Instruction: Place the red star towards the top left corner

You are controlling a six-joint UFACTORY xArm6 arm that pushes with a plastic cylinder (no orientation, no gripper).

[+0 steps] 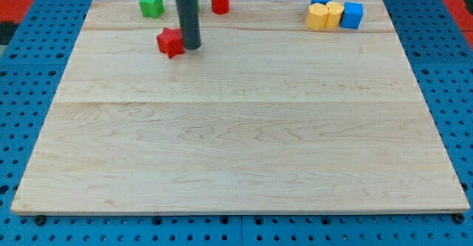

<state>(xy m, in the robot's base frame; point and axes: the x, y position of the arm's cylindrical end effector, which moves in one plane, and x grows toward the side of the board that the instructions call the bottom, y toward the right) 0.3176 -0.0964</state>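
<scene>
Across the blue pegboard: a pale wooden board (pixel 244 142) filled most of the view, serving as the flat sliding surface for every block.
Rod: a dark upright rod descended from the view's top; it carried no jaws, so it neither clenched nor grasped anything and could only push.
My tip (pixel 191 47): it rested on the board just at 3 o'clock of the red star, touching or nearly so; exact contact could not be told. Judged from this placement, a push would send the star toward 9 o'clock, along the top edge toward the corner.
Yellow and blue cluster: two yellow blocks (pixel 326 15) and two blue blocks (pixel 352 15) sat bunched at about 1 o'clock on the board, well apart from the work.
Red star (pixel 170 42): a small, matte, bright red star with blunt points, lying flat at about 11 o'clock on the board, short of the top left corner.
Green star (pixel 151 3): it sat at 11 o'clock of the red star, near the top edge, possibly in the path.
Red cylinder (pixel 220 1): it stood at 1 o'clock of my tip.
</scene>
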